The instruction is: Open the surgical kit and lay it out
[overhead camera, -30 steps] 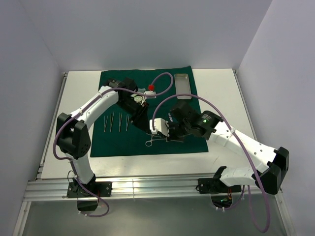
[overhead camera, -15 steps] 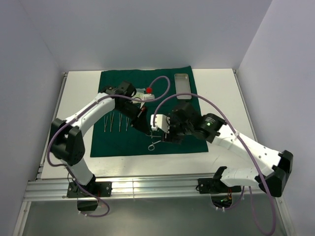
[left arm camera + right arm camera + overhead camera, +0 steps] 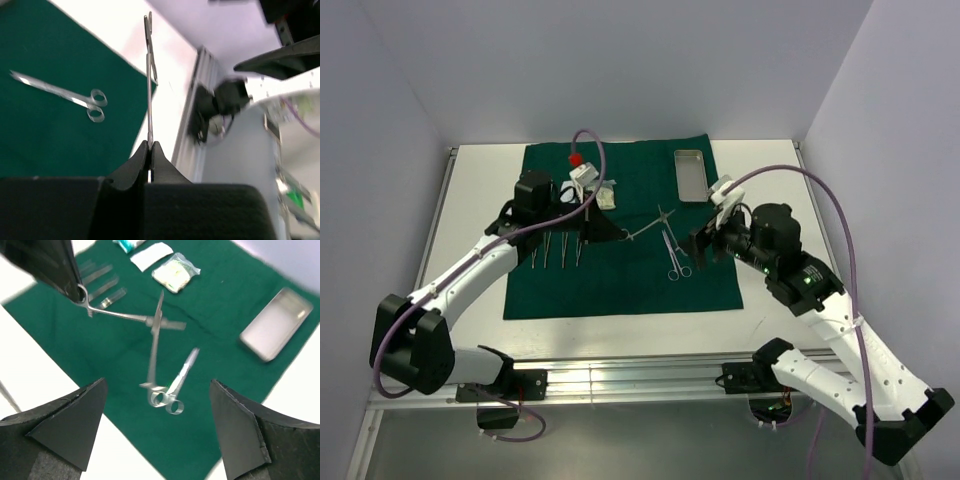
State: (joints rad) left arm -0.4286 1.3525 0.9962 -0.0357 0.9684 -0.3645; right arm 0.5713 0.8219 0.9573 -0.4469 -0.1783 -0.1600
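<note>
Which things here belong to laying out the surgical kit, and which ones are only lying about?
Belong to the job: green cloth, steel tray, pale packets, tweezers, scissors, clamp held in the left pincer.
Not of the job: white table, metal rail, purple cables.

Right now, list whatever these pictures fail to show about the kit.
Top view: left arm covers some packets; tweezers too small to count.
Right wrist view: top edge cuts one packet off; tweezers blurred.
Left wrist view: clamp has its gripped end hidden inside the shut left gripper.
</note>
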